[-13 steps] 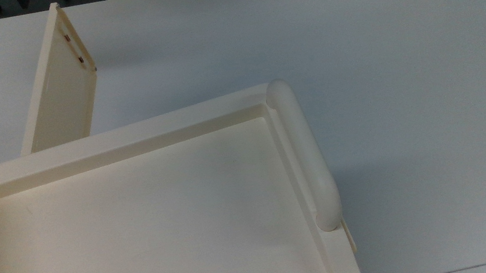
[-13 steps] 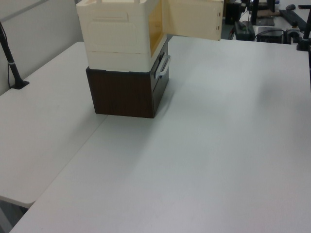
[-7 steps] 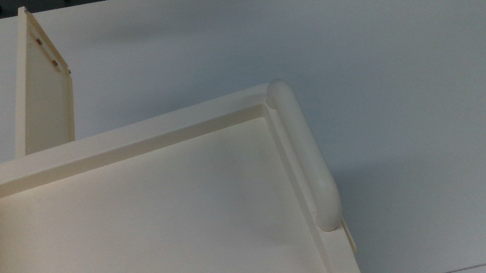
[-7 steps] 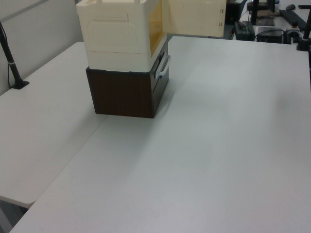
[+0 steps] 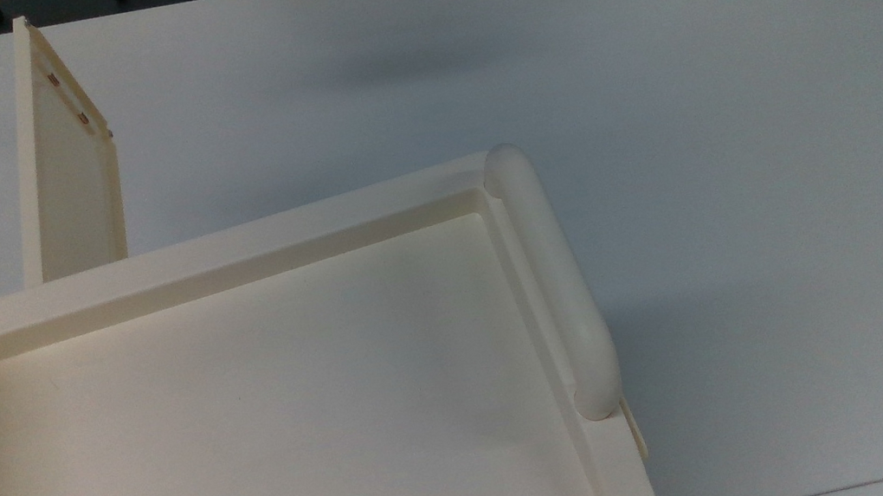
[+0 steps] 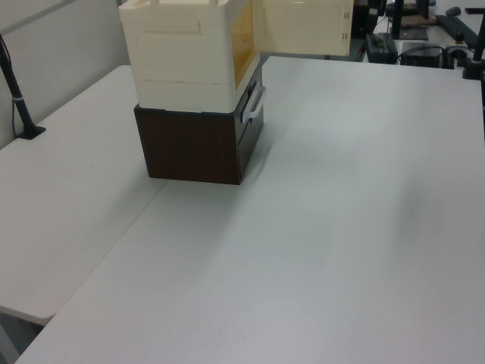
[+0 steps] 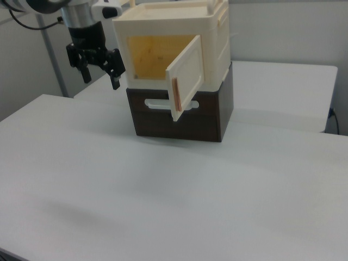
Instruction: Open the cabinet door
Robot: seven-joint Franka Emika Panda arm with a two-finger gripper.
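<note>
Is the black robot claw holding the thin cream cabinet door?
No, the gripper hangs apart from the swung-open cream cabinet door, holding nothing.

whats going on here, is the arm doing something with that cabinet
A robot arm is working on a cream cabinet stacked on a dark brown box on a white table. The cabinet door is swung well open, showing the tan inside. The gripper hangs in the air off the right view's left of the cabinet, fingers spread, touching nothing. The opening looks done.
</note>
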